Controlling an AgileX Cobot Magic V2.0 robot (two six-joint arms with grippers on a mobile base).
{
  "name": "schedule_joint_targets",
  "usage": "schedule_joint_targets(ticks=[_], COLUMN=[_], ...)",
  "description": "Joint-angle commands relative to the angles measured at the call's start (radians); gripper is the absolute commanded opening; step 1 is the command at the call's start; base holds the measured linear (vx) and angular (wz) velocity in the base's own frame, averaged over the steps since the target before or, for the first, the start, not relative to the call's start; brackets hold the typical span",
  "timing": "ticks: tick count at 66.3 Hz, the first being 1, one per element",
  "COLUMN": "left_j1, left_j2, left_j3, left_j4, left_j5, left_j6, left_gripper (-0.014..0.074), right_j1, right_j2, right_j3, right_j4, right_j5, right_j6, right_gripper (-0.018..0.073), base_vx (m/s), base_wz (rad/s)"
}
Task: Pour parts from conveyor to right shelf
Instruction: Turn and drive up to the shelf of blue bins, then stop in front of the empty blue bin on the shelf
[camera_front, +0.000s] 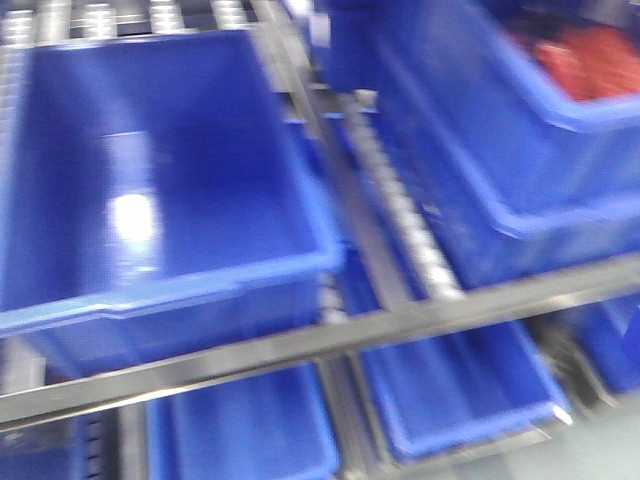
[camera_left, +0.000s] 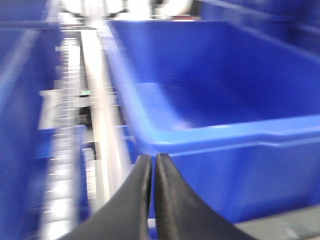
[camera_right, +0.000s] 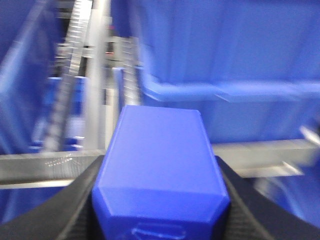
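The right gripper (camera_right: 159, 172) is clamping a small blue box (camera_right: 159, 145), its dark fingers (camera_right: 80, 200) pressing against both flanks. The box is filling the lower middle of the right wrist view with a closed face turned toward the camera, so its contents are not showing. Beyond the box a metal crossbar (camera_right: 45, 167) is running across, and past it a large blue bin (camera_right: 225, 60) is sitting beside a roller rail (camera_right: 75, 60). The left gripper (camera_left: 152, 162) is carrying nothing, its two dark fingertips (camera_left: 142, 175) pressing together with only a thin seam between them. It is hovering just before the rim of an empty blue tub (camera_left: 225, 135), with a roller track (camera_left: 65, 150) running away on its left. In the front view a wide empty container (camera_front: 160, 200) is lying on the left of the rack, and a shelf rail (camera_front: 400, 230) is dividing it from a stacked bin (camera_front: 480, 170) on the right. Red pieces (camera_front: 585, 55) are showing in that bin's upper corner, probably the parts, though blur is smearing them. Lower bins (camera_front: 450, 400) are sitting on the level beneath.
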Motion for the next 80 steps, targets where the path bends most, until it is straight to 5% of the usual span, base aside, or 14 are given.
schedule_joint_targets(ticks=[1,32,80], left_j1=[-0.005,-0.005,-0.005], left_j2=[0.017,0.017,0.017], left_j3=[-0.02,-0.02,-0.02], left_j4=[-0.008,-0.008,-0.008], left_j5=[-0.079,-0.079,-0.079], left_j6=[-0.008,-0.008,-0.008], left_gripper=[-0.0006,-0.0006,-0.0006], right_j1=[-0.002,-0.002,-0.002], right_j2=[0.009,0.009,0.009], right_j3=[-0.029,-0.029,-0.029], right_j4=[0.001,0.001,0.001], right_j5=[-0.079,-0.079,-0.079], right_j6=[-0.008,-0.008,-0.008], right_gripper=[-0.0005,-0.0005,-0.0005], base_vx=[0.19,0.18,0.11], base_wz=[0.73,0.48,0.03])
